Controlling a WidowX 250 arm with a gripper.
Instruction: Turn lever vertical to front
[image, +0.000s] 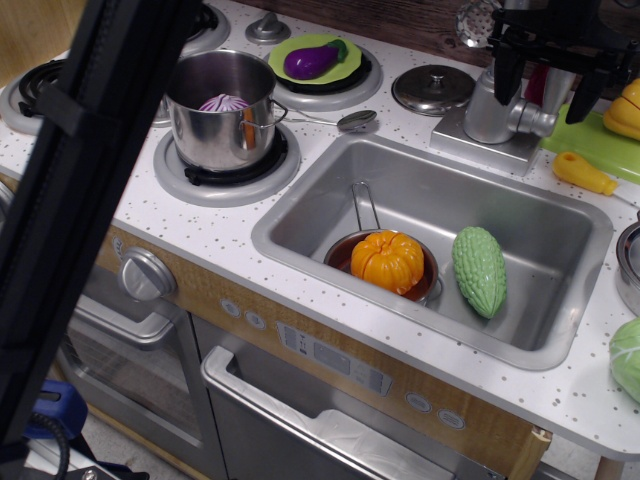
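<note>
The silver toy faucet (488, 108) stands on its base behind the middle of the sink's back edge. The lever (537, 120) is a short silver-grey stub with a rounded end, jutting from the faucet body's right side toward the right. My black gripper (543, 100) hangs over the faucet from above. It is open, with one finger (506, 78) in front of the faucet body and the other finger (583, 98) to the right of the lever. The lever lies between and just below the fingertips. I cannot tell whether a finger touches it.
The sink (560, 345) holds a small pan with an orange pumpkin (388, 260) and a green gourd (480, 270). A pot (222, 125) sits on the front right burner. A lid (432, 88), a yellow-handled knife (585, 172) and a round oven knob (147, 275) show. A black beam (90, 200) blocks the left foreground.
</note>
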